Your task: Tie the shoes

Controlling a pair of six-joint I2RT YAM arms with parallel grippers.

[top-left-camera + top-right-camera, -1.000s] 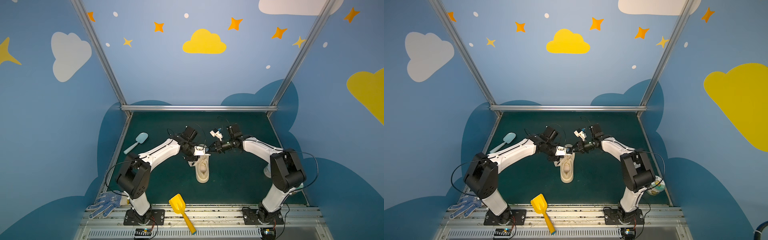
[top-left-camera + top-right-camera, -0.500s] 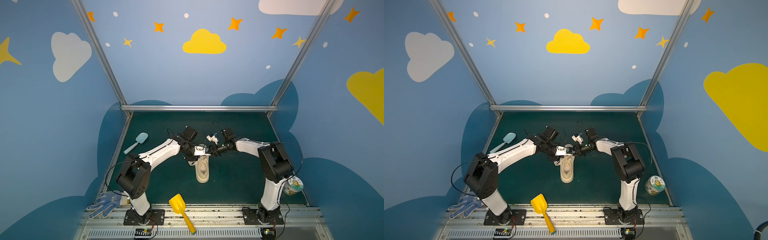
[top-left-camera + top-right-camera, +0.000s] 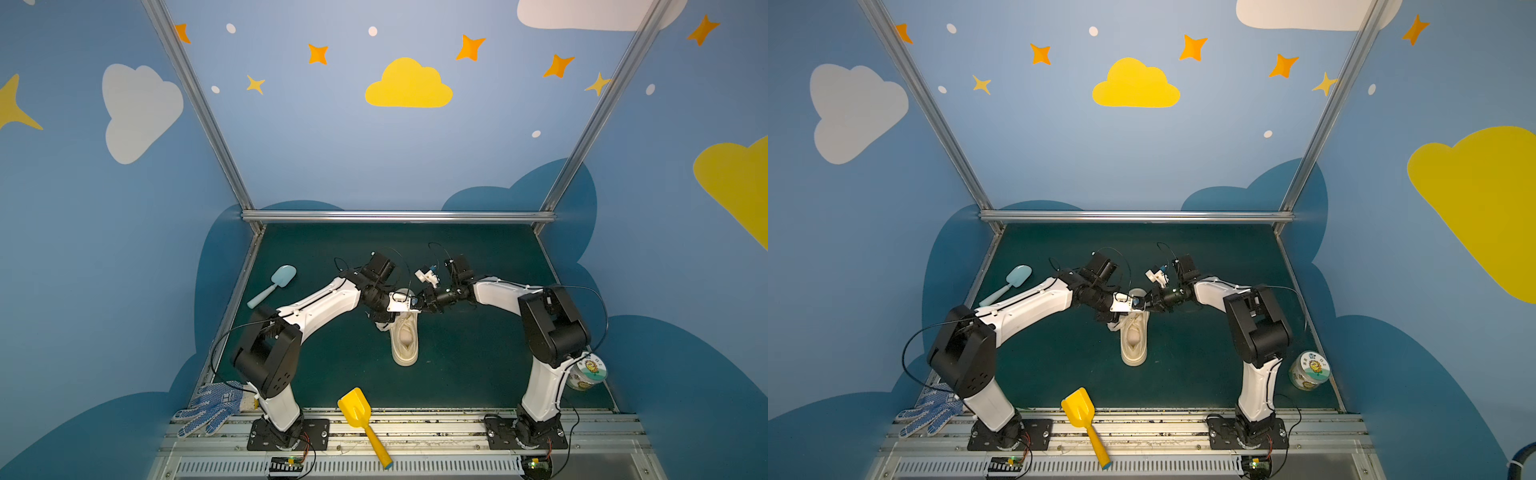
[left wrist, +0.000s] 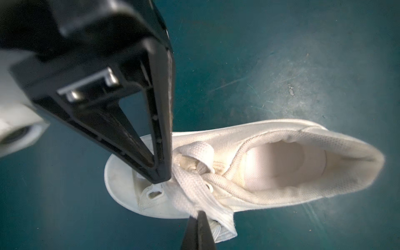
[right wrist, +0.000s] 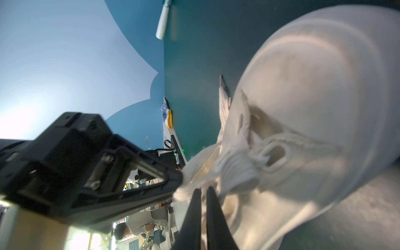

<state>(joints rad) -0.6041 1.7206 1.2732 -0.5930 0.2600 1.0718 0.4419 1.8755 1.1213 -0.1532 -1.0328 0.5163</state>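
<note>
By my reading the job is only partway done. The cream sneaker [image 3: 405,351] stands on the green table [image 3: 478,361] directly under both my grippers, with its heel end stretching away from them toward my bases. Its laces [image 4: 194,188] are crossed and bunched into what looks like a first knot above the eyelets, right at my fingertips. My left gripper [image 4: 161,179] is fully closed. Its tip presses into that bunch where a flat loop of lace springs out, so I take it to be pinching the lace. My right gripper [image 5: 203,190] meets it from the opposite side, narrowed to a thin slit. A flattened strand runs taut to its tip, and I judge that strand to be caught there, though neither wrist view shows the pinch itself. I see no finished bow. One frayed tail hangs loose over the sneaker's side just by my left gripper. What remains, as I judge it, is drawing the knot snug, forming the loops and tying them off. Only this one sneaker is in view. Its mouth lies open just beyond my left gripper and holds nothing but the pale insole. A small round jar [image 3: 1310,370] with a pale lid and cartoon label stands well behind my right gripper, beside that arm's base. Its lid is on, and I cannot tell what is inside. The yellow toy shovel [image 3: 359,415] lies well clear of both grippers.
</note>
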